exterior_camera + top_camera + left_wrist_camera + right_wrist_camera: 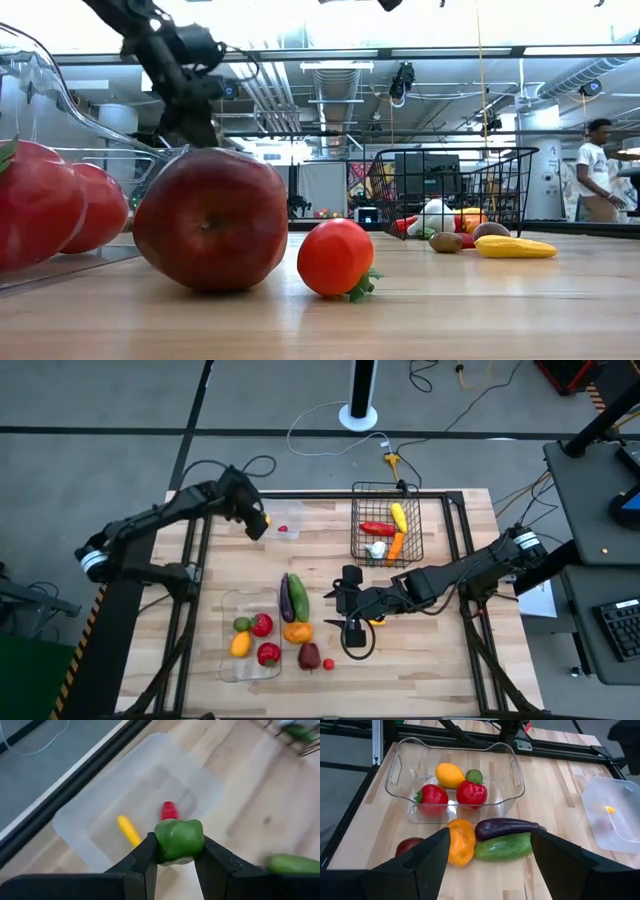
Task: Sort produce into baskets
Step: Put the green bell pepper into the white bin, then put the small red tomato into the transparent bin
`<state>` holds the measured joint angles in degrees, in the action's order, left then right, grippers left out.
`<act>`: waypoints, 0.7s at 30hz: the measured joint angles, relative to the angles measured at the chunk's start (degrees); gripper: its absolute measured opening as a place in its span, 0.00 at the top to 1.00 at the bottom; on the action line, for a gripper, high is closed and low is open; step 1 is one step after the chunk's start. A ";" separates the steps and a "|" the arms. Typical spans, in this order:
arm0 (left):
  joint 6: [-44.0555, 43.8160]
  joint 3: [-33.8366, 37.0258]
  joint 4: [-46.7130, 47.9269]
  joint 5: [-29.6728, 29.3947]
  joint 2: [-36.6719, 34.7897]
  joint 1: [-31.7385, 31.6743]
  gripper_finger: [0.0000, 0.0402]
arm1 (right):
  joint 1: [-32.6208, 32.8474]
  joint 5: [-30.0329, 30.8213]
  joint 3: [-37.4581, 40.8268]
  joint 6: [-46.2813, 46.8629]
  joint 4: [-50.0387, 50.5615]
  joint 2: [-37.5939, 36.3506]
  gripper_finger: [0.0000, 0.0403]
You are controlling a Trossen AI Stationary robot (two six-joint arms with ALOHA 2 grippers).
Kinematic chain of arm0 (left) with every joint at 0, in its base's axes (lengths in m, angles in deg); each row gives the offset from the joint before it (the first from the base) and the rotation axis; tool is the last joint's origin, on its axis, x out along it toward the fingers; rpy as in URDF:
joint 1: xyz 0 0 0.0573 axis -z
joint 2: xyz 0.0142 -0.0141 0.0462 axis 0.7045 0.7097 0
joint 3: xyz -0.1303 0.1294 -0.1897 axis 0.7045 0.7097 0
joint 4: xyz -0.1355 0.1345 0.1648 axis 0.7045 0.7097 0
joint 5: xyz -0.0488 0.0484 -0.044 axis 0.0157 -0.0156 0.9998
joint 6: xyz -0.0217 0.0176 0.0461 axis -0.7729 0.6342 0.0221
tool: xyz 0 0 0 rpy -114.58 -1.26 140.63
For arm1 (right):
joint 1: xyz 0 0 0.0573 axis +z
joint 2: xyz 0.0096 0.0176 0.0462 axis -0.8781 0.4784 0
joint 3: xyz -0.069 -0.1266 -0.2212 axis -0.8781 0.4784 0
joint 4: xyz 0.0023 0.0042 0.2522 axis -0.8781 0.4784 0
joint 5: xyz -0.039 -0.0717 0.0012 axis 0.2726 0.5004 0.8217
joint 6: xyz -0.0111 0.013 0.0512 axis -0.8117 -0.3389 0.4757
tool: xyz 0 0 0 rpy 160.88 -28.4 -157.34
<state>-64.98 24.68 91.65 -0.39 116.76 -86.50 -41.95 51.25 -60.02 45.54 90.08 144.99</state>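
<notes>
My left gripper [177, 857] is shut on a small green piece of produce [179, 839], just above the small clear tub [100, 810], [285, 525] at the table's far left. A yellow piece [128, 830] and a red piece [169, 811] lie in that tub. My right gripper [492, 870], [340, 610] hangs open over mid-table, with an eggplant [505, 826], a cucumber [502, 846] and an orange pepper [460, 841] lying on the wood ahead of it. The long clear tray [395, 780] holds several pieces. The black wire basket [385, 490] holds several more. My left gripper pinches the green piece by two opposite sides [161, 845] between its two fingers. The fingers slant down from the table's left side. The piece sits lifted clear, over the tub's near wall.
A dark red apple [210, 218] and a small tomato [335, 257] lie near the table's front edge. A yellow piece [515, 247] and a brown one [445, 241] lie on the wood in front of the basket. A person [598, 170] stands in the room behind.
</notes>
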 joint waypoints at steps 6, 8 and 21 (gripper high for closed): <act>3.50 -4.93 0.05 0.02 7.72 -1.99 0.76 | 0.00 0.00 0.00 0.09 0.13 0.00 0.32; 3.78 -6.44 0.56 -1.28 9.97 -1.97 0.73 | 0.00 0.00 0.00 0.57 0.46 0.00 0.31; 4.94 -7.75 2.06 -5.49 14.09 -1.95 0.54 | 0.00 -0.23 0.04 3.60 3.96 0.09 0.27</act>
<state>-60.03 16.93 93.71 -5.89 130.86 -88.45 -41.95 51.02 -59.97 49.14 94.05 145.08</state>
